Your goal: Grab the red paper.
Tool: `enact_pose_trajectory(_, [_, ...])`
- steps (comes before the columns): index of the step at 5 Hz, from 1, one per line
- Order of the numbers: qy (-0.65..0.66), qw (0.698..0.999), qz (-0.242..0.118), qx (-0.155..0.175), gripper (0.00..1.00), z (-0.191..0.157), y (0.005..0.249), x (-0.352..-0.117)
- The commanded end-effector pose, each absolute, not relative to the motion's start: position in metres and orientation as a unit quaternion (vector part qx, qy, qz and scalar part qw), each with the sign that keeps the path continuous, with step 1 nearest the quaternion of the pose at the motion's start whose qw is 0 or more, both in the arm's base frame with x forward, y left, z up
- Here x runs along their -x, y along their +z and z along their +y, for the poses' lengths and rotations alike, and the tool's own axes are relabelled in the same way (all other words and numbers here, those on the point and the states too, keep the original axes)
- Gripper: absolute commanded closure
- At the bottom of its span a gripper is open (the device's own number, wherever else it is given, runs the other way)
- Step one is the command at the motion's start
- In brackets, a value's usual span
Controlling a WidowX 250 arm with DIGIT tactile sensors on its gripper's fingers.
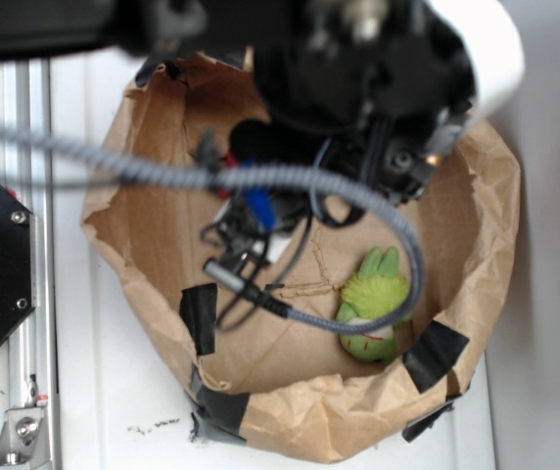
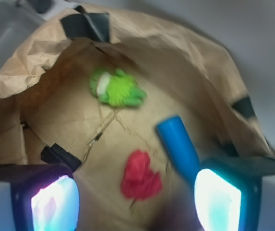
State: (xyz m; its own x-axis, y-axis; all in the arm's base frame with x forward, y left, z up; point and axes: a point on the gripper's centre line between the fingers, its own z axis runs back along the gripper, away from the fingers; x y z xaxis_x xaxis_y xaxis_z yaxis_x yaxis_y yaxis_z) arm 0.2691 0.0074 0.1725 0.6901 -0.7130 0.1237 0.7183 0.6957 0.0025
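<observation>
Exterior view: the arm's black body and a grey braided cable [image 1: 260, 181] hang over a brown paper bag [image 1: 476, 225] whose crumpled walls are patched with black tape [image 1: 435, 354]. The bag sits on a white desk [image 1: 104, 392]. A fuzzy green plush toy [image 1: 376, 304] lies on the bag floor near the right wall. A bit of blue, part of the robot's own fittings, shows under the arm. The red paper cannot be seen here, since the arm covers the middle of the bag, and the claw is hidden too. The risk from this angle is the cable or arm catching the soft, floppy bag rim and dragging the whole bag.

Wrist view: the claw [image 2: 136, 199] is spread wide, with its two glowing pads at the lower corners and nothing between them. The red paper [image 2: 140, 175] lies on the bag floor below it, between the pads but nearer the right one, a lumpy wrinkled wad with uneven edges. The blue bottle [image 2: 178, 144], smooth, hard and cylindrical, lies just beside the wad on its right, slanting toward the right pad. That is the main danger: in a straight descent the right finger could strike or pinch the bottle, or push it into the wad. The wad is light and springy, so a shallow grip may only nip a fold and slip. The picture is blurred, so fine detail is uncertain.
</observation>
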Motion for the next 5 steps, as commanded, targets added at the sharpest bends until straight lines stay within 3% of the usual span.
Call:
enact_pose_trajectory(1, [-0.441,0.892,-0.09,0.041,0.0,-0.001,0.131,-0.269])
enact_pose_trajectory(3, [-0.45,0.887,-0.086,0.062,0.0,-0.013,0.096,-0.247])
enact_pose_trajectory(5, [-0.449,0.884,-0.088,0.091,0.0,-0.016,0.087,-0.232])
